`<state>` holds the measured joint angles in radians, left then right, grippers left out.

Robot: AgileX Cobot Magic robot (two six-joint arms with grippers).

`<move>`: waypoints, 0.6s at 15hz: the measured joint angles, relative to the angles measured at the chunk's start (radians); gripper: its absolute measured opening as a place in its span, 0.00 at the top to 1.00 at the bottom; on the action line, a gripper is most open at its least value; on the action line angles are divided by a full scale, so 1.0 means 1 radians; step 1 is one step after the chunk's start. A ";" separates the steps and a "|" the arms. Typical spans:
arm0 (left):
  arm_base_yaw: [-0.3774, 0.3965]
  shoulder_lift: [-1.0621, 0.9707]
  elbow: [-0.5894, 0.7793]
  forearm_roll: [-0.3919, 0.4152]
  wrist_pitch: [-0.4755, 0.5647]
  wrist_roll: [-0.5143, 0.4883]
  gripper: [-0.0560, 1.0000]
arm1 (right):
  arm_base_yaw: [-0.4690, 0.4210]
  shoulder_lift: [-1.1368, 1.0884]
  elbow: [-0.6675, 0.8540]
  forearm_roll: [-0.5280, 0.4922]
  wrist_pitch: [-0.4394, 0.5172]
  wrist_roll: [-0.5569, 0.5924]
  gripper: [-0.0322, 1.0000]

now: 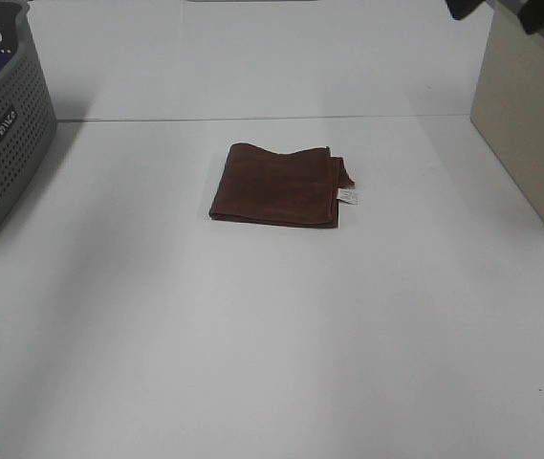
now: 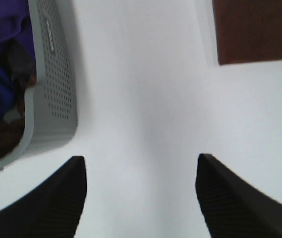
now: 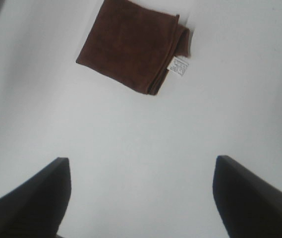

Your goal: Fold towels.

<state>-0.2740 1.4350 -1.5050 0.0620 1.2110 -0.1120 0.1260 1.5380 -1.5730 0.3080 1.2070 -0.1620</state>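
A dark reddish-brown towel (image 1: 276,185) lies folded into a small rectangle in the middle of the white table, its white tag (image 1: 349,197) at the right corner. It also shows in the right wrist view (image 3: 131,44) and partly in the left wrist view (image 2: 254,29). My left gripper (image 2: 141,198) is open and empty above bare table between the basket and the towel. My right gripper (image 3: 141,198) is open and empty above bare table, away from the towel. The fingertips of my right gripper show at the top right edge of the exterior high view.
A grey perforated basket (image 1: 4,124) stands at the left edge, holding blue and dark cloth (image 2: 2,74). A beige bin (image 1: 534,124) stands at the right. A dark part of an arm (image 1: 530,10) hangs over the far right corner.
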 joint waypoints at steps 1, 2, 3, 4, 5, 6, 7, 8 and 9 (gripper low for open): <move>0.000 -0.043 0.056 0.000 0.000 -0.008 0.38 | 0.000 -0.071 0.080 -0.015 0.000 0.002 0.23; 0.000 -0.119 0.158 0.000 0.002 -0.022 0.38 | 0.000 -0.105 0.128 -0.020 0.000 0.002 0.23; 0.000 -0.193 0.256 0.000 0.003 -0.032 0.38 | 0.000 -0.192 0.230 -0.039 0.000 0.002 0.23; 0.000 -0.274 0.364 0.000 0.003 -0.034 0.38 | 0.000 -0.282 0.331 -0.057 -0.007 0.002 0.23; 0.000 -0.349 0.457 0.000 0.004 -0.035 0.38 | 0.000 -0.359 0.436 -0.083 -0.033 0.002 0.23; 0.000 -0.435 0.554 0.000 -0.006 -0.035 0.38 | 0.000 -0.433 0.551 -0.113 -0.061 0.002 0.23; 0.000 -0.512 0.632 0.000 -0.029 -0.035 0.38 | 0.000 -0.515 0.650 -0.137 -0.077 0.002 0.23; 0.000 -0.586 0.702 0.000 -0.057 -0.027 0.38 | 0.000 -0.597 0.751 -0.153 -0.089 0.005 0.23; 0.000 -0.626 0.744 0.000 -0.070 -0.018 0.38 | 0.000 -0.629 0.787 -0.160 -0.092 0.009 0.23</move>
<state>-0.2740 0.8090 -0.7610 0.0620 1.1410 -0.1300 0.1260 0.9090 -0.7860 0.1480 1.1150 -0.1530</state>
